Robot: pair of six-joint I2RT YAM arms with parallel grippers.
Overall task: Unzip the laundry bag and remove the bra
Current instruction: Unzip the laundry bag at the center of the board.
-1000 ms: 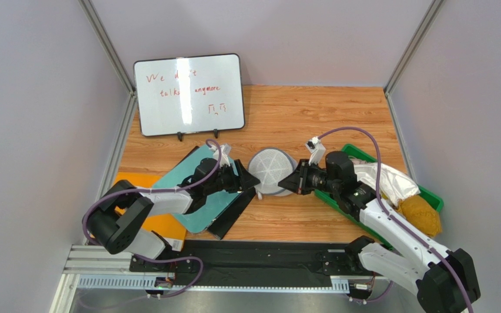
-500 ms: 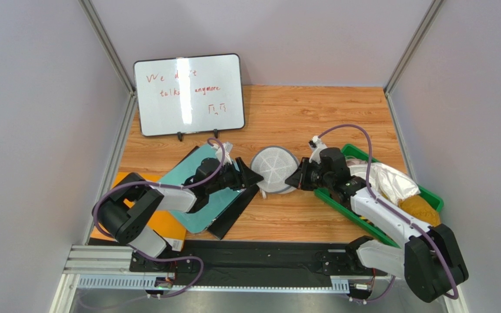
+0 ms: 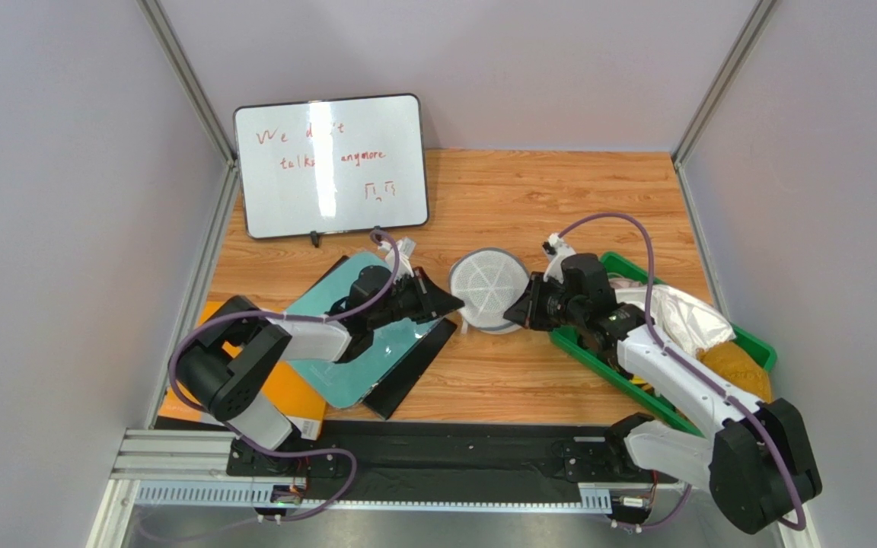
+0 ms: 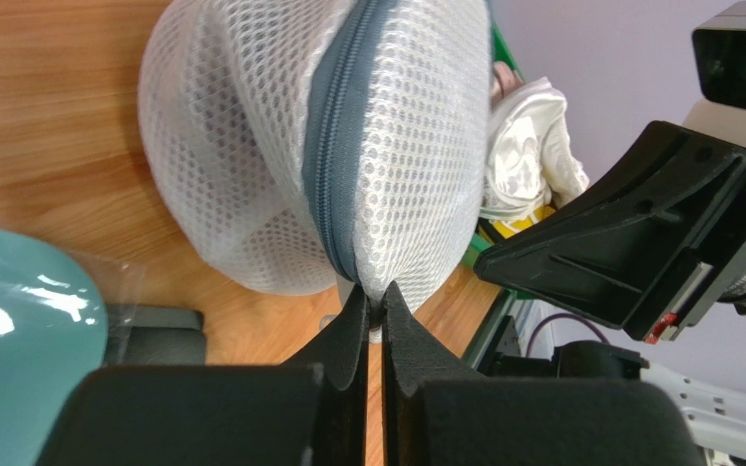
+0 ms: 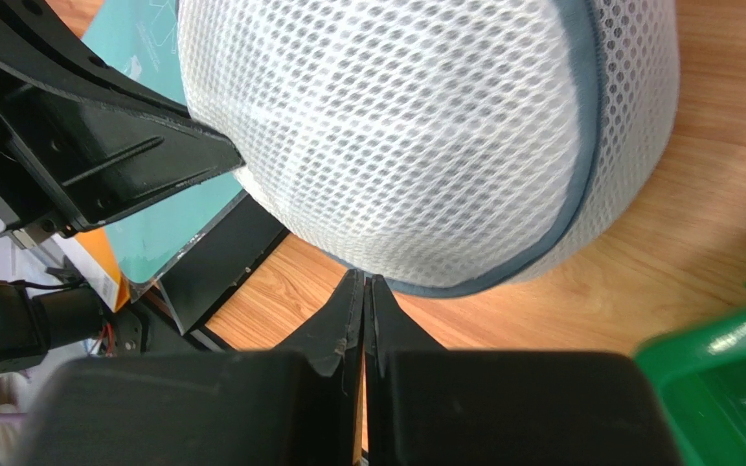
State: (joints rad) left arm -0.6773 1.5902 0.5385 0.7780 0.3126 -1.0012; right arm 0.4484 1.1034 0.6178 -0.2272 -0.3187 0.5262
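Note:
The laundry bag [image 3: 489, 290] is a round white mesh pouch with a grey-blue zip [image 4: 333, 146], standing tilted on its side on the wooden table between my two grippers. My left gripper [image 3: 452, 306] [image 4: 375, 299] is shut on the bag's lower edge right at the end of the zip line. From the other side, my right gripper [image 3: 514, 313] [image 5: 364, 282] is shut with its tips pinching the grey-blue rim [image 5: 503, 277]. The zip looks closed along the stretch I can see. The bra is hidden from every view.
A green bin [image 3: 592, 352] on the right holds a white cloth [image 3: 680, 314] and an ochre bundle [image 3: 736, 377]. A teal packet [image 3: 352, 331] lies on a black sheet and an orange sheet [image 3: 289, 397] at the left. A whiteboard [image 3: 331, 166] stands at the back.
My left gripper has closed from open onto the bag's zip end. The bag and both grippers have shifted slightly right and toward the back.

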